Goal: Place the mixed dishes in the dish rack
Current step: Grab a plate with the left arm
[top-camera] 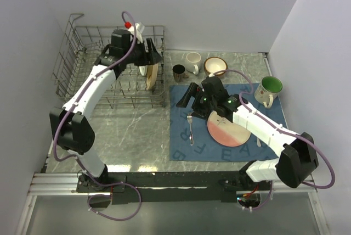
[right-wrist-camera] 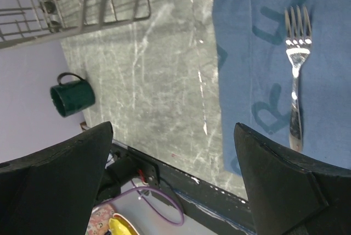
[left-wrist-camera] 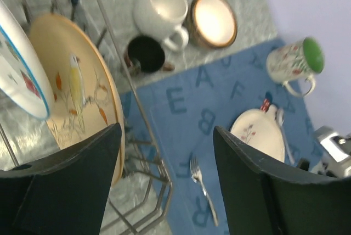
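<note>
My left gripper (left-wrist-camera: pixel 167 130) hangs over the right end of the dish rack (top-camera: pixel 77 65), which fills the upper left of the top view. Its jaws stand apart with nothing between them. In the left wrist view a tan floral plate (left-wrist-camera: pixel 71 87) stands on edge among the tines, just beyond my left finger (left-wrist-camera: pixel 71 185). A white plate (left-wrist-camera: pixel 16 76) with a blue rim stands beside it at the frame's left edge. I cannot tell whether the finger touches the tan plate. Right of the rack, on the bare marble table (top-camera: pixel 137 130), a dark mug (top-camera: pixel 179 72), a white mug (top-camera: pixel 192 62) and a brown-rimmed bowl (top-camera: pixel 215 66) sit close together in a row. My right gripper (top-camera: pixel 189 95) hovers over the upper left part of the blue lettered placemat (top-camera: pixel 181 147), jaws spread wide and holding nothing. On the mat, just below that gripper in the top view, the fork (top-camera: pixel 190 127) lies flat with its tines pointing toward the top of the frame. The pink-and-cream plate (top-camera: pixel 227 130) lies flat just to the fork's right, partly covered by my right arm. A floral mug (top-camera: pixel 270 89) with a green inside stands at the mat's upper right corner, well apart from both grippers.
</note>
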